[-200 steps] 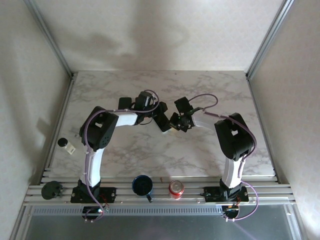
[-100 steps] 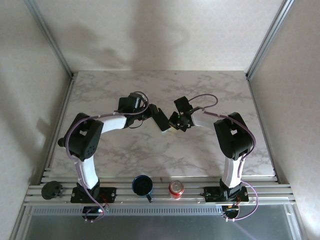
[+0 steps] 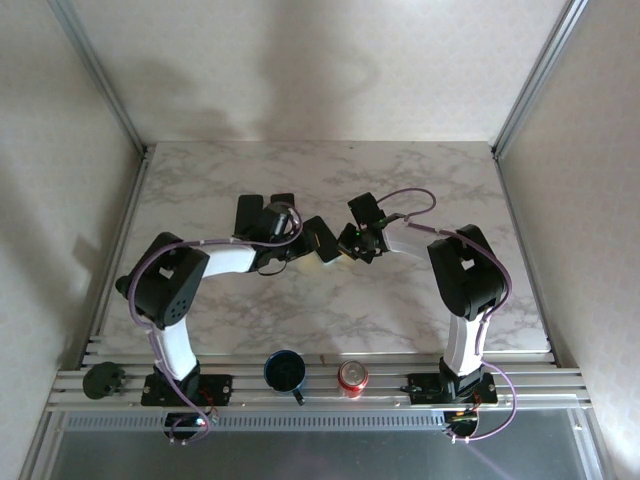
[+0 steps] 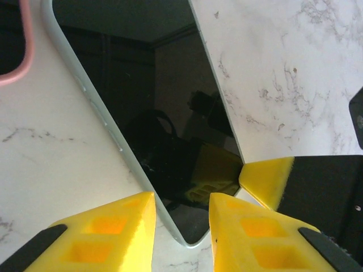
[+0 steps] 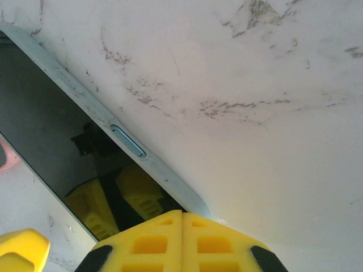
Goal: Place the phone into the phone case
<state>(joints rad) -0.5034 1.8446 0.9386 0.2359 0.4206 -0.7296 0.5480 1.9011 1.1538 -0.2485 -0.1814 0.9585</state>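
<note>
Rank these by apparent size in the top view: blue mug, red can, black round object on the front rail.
1. blue mug: clearly the largest, even without its handle.
2 and 3. black round object and red can: these look about alike. The black one may be slightly wider, but the difference is too small to rank them.

No legible text, label, brand, number or sign on the phone (image 4: 153,113), the can (image 3: 352,376) or elsewhere.

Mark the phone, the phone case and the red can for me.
phone (image 4: 154,107), left wrist view, middle of its dark screen.
phone case (image 4: 9,34), left wrist view, dark inside within the pink rim.
red can (image 3: 352,375), top external view, its top.
</note>
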